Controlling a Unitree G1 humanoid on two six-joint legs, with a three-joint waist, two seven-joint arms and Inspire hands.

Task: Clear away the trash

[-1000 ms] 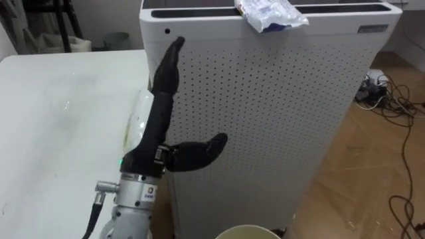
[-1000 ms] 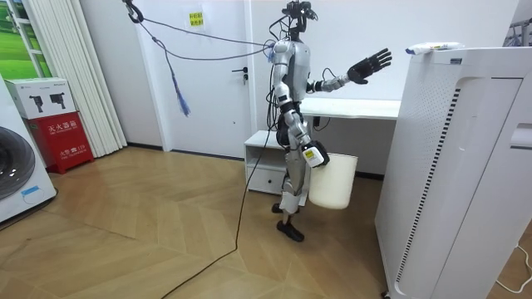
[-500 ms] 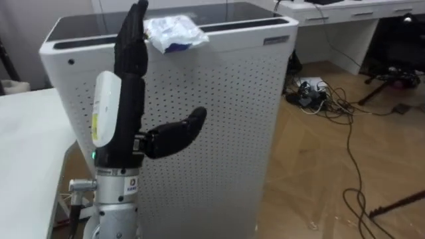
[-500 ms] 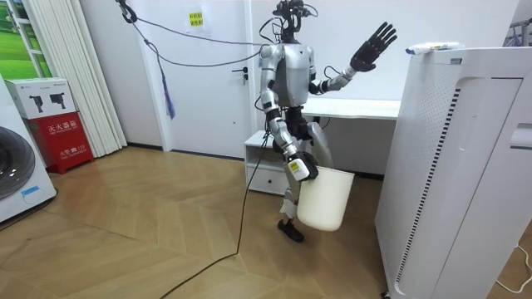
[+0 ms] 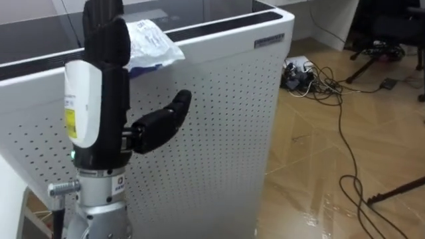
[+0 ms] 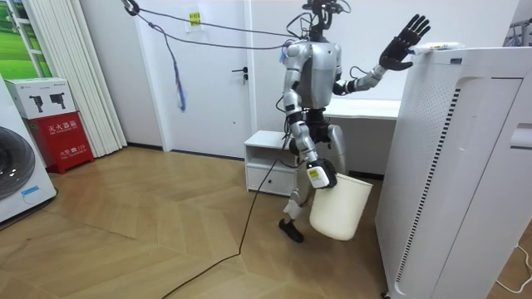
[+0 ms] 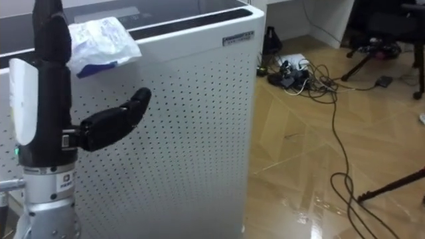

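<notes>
Garbage here is one crumpled wrapper (image 5: 151, 44), white with a blue patch, lying on the purifier (image 5: 219, 106) at the front edge of its top and hanging slightly over that edge. Its long axis appears to run along the front edge.

The robot stands at the purifier's perforated front, beside the corner nearest the wrapper.

Left hand (image 5: 106, 79): raised in front of the purifier's upper front, fingers straight and pointing up, thumb out sideways across the perforated face, holding nothing. Its back is toward the robot's left, so the palm faces the robot's right. The fingertips reach the level of the purifier's top.

Key relation: the wrapper lies just to the robot's right of the fingertips and slightly beyond them, on the purifier's top. In the eye views the fingers overlap the wrapper's near edge; contact cannot be confirmed. In the room view the hand shows just short of the purifier's top corner, with the wrapper just past it.

Right hand (image 6: 318, 175): low beside the purifier's lower front, at the rim of a white bin (image 6: 341, 209). It grips the rim.

Judgement: the left hand is much the nearer. The reach needs a short move forward over the purifier's front edge and rightward, then a closing across the wrapper's short side.
</notes>
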